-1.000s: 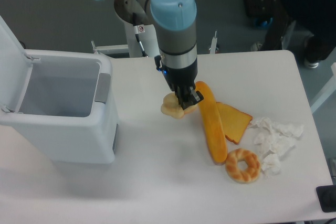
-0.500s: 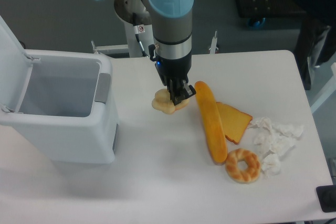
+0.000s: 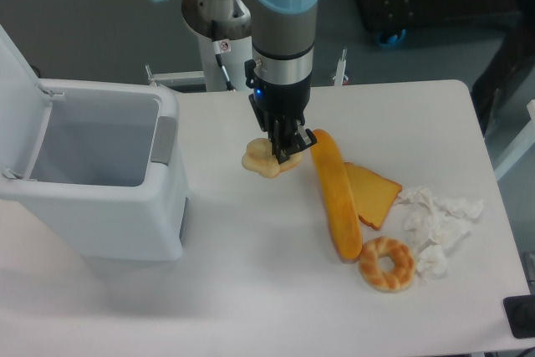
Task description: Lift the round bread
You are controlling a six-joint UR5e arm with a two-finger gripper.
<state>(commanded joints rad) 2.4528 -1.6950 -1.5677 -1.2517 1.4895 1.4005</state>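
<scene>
Camera view, fixed, looking down on a white desk point(image 3: 251, 290); open-lidded grey bin point(image 3: 92, 173) at its left side; arm point(image 3: 282, 31) reaching down over the middle; long orange baguette point(image 3: 336, 194) lying lengthwise just right of the gripper, a toast slice point(image 3: 376, 194) tucked against its right side; crumpled white paper point(image 3: 439, 223) further right; ring bagel point(image 3: 386, 263) near the baguette's lower end. Round bread point(image 3: 261, 159), pale yellow and lumpy, sits left of the baguette's upper end; gripper point(image 3: 287, 148) pinching its right edge, fingers closed on it; whether the bread is clear of the desk cannot be told.
</scene>
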